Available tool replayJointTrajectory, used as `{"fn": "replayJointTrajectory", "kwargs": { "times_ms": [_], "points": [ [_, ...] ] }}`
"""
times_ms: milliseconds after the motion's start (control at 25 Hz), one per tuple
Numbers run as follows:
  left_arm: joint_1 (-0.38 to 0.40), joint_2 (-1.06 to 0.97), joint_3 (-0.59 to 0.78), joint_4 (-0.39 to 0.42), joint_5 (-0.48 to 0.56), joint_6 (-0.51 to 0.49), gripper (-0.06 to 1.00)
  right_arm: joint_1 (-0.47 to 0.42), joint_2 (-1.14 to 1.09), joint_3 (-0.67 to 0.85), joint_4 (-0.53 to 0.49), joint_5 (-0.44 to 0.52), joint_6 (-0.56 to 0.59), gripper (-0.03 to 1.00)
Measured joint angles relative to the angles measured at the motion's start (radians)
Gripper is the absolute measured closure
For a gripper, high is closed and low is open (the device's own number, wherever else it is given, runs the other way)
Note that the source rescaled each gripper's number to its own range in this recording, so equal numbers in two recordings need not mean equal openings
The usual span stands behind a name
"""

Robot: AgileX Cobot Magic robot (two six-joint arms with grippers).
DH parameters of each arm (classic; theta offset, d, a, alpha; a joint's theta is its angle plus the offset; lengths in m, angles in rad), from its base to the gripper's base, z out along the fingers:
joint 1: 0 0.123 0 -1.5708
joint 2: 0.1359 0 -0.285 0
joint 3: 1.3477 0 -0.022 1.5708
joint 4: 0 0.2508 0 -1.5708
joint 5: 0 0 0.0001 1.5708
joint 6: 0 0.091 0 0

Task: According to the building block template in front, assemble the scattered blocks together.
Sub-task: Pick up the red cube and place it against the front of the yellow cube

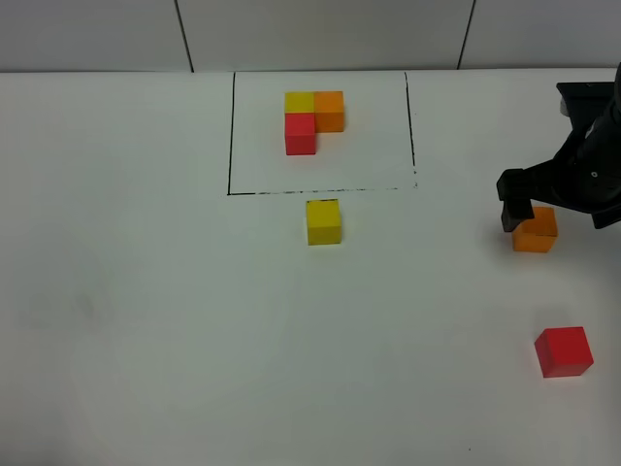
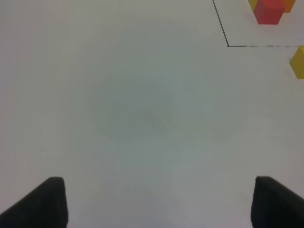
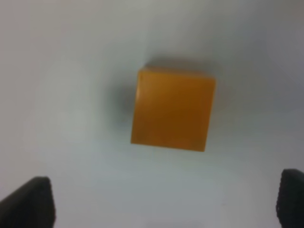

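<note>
The template [image 1: 312, 118] is an L of yellow, orange and red cubes inside a thin black drawn rectangle at the far middle. The loose yellow cube [image 1: 323, 221] sits just in front of that rectangle. The loose orange cube [image 1: 536, 233] sits at the right, and the loose red cube [image 1: 563, 351] is nearer and further right. My right gripper [image 1: 532, 209] hovers over the orange cube [image 3: 171, 110], open [image 3: 160, 209], with the cube between and ahead of the fingertips, apart from them. My left gripper [image 2: 161, 204] is open and empty over bare table.
The white table [image 1: 146, 291] runs to a wall at the back. In the left wrist view the template's red cube [image 2: 270, 12], a corner of the black rectangle [image 2: 228, 45] and the edge of the loose yellow cube [image 2: 298, 61] show.
</note>
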Motion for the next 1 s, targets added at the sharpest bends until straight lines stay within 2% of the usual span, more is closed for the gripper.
{"fn": "replayJointTrajectory", "kwargs": {
  "times_ms": [600,1000],
  "points": [
    [0.0,0.0,0.0,0.0,0.0,0.0,0.29,-0.002,-0.195,0.316,-0.011,-0.028,0.016,0.06],
    [0.0,0.002,0.0,0.0,0.0,0.0,0.29,0.034,-0.218,0.475,0.044,-0.115,0.02,0.07]
  ]
}}
